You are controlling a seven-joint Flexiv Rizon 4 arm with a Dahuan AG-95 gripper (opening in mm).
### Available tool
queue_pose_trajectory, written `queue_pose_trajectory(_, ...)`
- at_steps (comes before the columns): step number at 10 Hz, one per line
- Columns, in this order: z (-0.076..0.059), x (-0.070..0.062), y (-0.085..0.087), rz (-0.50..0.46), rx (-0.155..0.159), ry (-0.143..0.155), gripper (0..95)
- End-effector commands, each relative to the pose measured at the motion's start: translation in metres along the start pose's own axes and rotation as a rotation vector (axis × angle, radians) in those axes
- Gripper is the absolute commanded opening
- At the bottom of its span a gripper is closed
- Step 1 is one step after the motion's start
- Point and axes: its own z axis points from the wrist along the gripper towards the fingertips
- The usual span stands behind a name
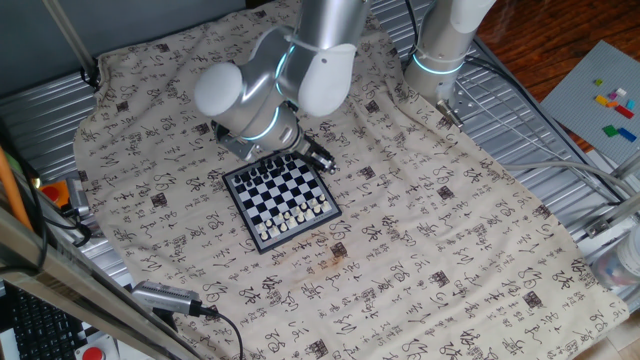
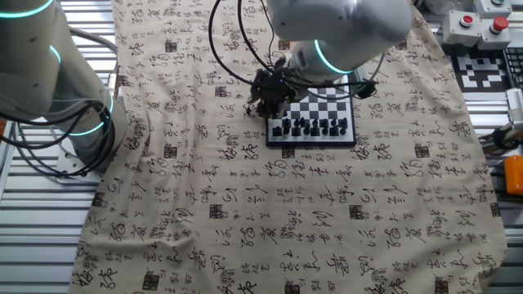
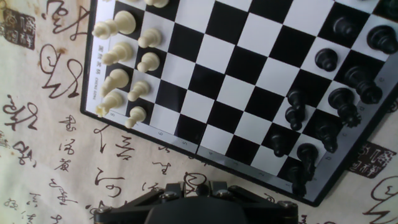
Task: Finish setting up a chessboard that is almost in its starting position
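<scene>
The small chessboard (image 1: 275, 190) (image 2: 320, 106) lies on the printed cloth. In the hand view the board (image 3: 236, 81) fills the top, with white pieces (image 3: 124, 56) in two rows at its left and black pieces (image 3: 336, 99) at its right. My gripper (image 3: 200, 186) (image 1: 318, 155) (image 2: 265, 94) hovers just off one side edge of the board, over the cloth. Its fingers (image 3: 181, 188) stand close together.
A second arm's base (image 1: 440, 50) (image 2: 49, 73) stands at the cloth's edge. A grey brick plate (image 1: 600, 100) lies off the cloth. A control box with red buttons (image 2: 478, 24) and a camera with its cable (image 1: 165, 298) sit at the table's rims.
</scene>
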Motion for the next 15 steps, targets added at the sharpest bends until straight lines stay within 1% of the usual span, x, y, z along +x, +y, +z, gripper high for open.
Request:
queue_pose_trajectory(1,-0.0006,0.0006,0.0,0.003,0.007,-0.003,19.0)
queue_pose_trajectory(5,-0.0061,0.0038,-0.0033,0.007,0.018,0.0,19.0)
queue_pose_trajectory(9,-0.0073,0.0045,-0.0044,0.009,0.019,0.002,19.0)
queue_pose_trajectory(12,-0.0082,0.005,-0.005,0.009,0.021,-0.002,19.0)
queue_pose_trajectory(13,-0.0086,0.0052,-0.0052,0.011,0.023,-0.009,19.0)
queue_pose_trajectory(14,-0.0091,0.0056,-0.0055,0.012,0.024,-0.011,0.0)
queue_pose_trajectory(15,-0.0103,0.0062,-0.0061,0.013,0.024,-0.012,0.0)
